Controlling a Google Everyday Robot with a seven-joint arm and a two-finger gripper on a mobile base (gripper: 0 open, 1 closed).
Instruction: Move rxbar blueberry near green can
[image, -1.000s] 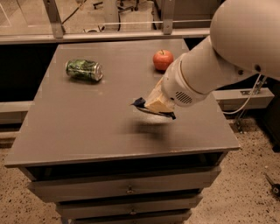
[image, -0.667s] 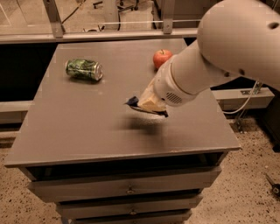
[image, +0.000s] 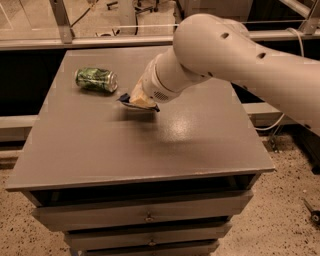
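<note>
Since the earlier view a second before, the gripper (image: 140, 101) had swung from the right-hand middle of the bench (image: 150, 155) across to its centre, carrying the rxbar blueberry (image: 123, 98) with it. That travel closed most of the gap to the green can (image: 96, 80), which had not shifted and lay on its side near the left rear corner, its silver end turned toward the newcomer. The jaws were clenched on the bar, which showed only as dark-blue slivers poking out on either side of the pale gripper; the middle of the wrapper was hidden. Its long axis ran roughly left to right across the bench, tilted slightly so the left end sat farther back, and that left end pointed at the can, near it but not touching. The bar lay flat and close to level. A tight shadow sat directly beneath, so it was low over the surface, though I could not tell whether it had touched down. The bulky white arm (image: 240, 55) reached in from the right. By my judgement the carrying was almost finished, with lowering and letting go left to do.
</note>
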